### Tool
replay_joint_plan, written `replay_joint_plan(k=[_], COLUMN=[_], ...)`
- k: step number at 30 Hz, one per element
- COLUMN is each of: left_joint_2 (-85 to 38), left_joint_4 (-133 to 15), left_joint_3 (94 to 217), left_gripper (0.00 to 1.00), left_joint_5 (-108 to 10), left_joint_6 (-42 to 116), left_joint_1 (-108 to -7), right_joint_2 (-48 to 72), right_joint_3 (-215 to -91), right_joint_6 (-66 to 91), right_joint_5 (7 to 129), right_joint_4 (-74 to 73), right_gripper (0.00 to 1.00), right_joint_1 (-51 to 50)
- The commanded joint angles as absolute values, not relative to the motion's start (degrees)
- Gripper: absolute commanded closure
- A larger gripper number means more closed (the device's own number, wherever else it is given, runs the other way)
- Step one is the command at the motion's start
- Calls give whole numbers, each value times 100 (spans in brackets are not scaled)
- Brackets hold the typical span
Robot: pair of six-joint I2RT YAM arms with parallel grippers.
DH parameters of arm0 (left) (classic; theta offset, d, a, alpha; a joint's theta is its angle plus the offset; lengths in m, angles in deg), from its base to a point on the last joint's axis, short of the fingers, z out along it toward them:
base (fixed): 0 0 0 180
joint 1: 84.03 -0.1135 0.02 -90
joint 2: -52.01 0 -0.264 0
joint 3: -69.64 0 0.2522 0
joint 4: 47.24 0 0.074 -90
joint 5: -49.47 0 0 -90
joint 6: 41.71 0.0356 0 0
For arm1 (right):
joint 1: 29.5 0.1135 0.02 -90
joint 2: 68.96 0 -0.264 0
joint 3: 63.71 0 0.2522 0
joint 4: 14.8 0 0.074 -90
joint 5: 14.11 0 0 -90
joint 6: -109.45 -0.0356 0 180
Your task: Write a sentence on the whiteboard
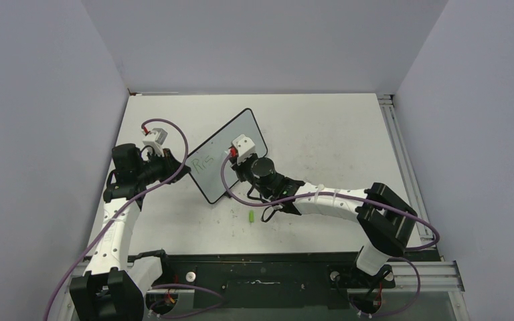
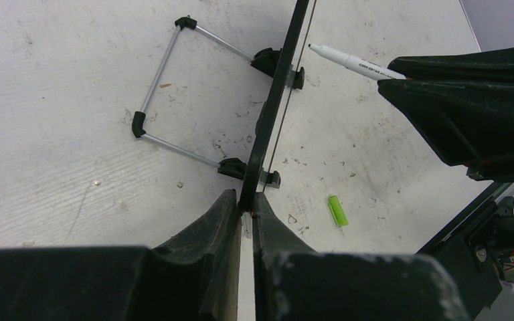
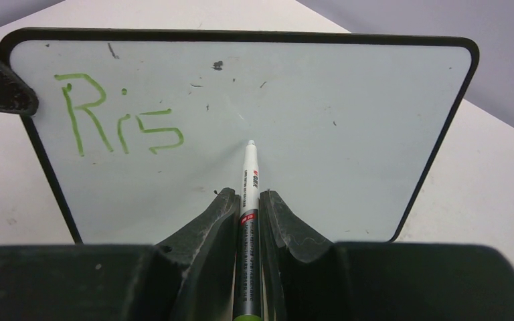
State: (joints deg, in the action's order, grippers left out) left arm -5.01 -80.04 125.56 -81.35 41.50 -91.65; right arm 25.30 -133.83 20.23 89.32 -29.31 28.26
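Note:
The whiteboard (image 1: pixel 224 142) stands tilted on the table, and is seen edge-on in the left wrist view (image 2: pixel 278 100). My left gripper (image 2: pixel 246 204) is shut on the board's left frame edge (image 1: pixel 186 168). The sentence (image 3: pixel 117 124) reads "Ris" in green at the board's upper left (image 1: pixel 203 161). My right gripper (image 3: pixel 248 197) is shut on a white-and-grey marker (image 3: pixel 249 174). The marker's tip sits at or just off the board's face (image 3: pixel 321 114), right of the letters. From the left wrist the marker (image 2: pixel 355 61) points at the board.
A green marker cap (image 1: pixel 251 216) lies on the tabletop in front of the board (image 2: pixel 336 210). The board's wire stand (image 2: pixel 167 87) rests on the table behind it. Grey walls close in on three sides; a rail (image 1: pixel 401 154) runs along the right edge.

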Motion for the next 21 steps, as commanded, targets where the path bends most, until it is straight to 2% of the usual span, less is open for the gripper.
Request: replay_joint_plan(k=[1,21], left_joint_2=[-415,-411], left_joint_4=[-7840,-7840], left_joint_3=[12832,12831], left_gripper=[100,100], left_joint_5=[-8198,-8206], left_joint_6=[4134,4133], left_joint_1=[-9181,-9177], right_joint_2=[2366,2487], right_joint_3=[-13534,-13696], right_joint_6=[1945,1945], right_joint_5=[8548,8244], right_joint_4=[-3333,-3391], right_gripper=[95,95], right_joint_1=[2836,2865])
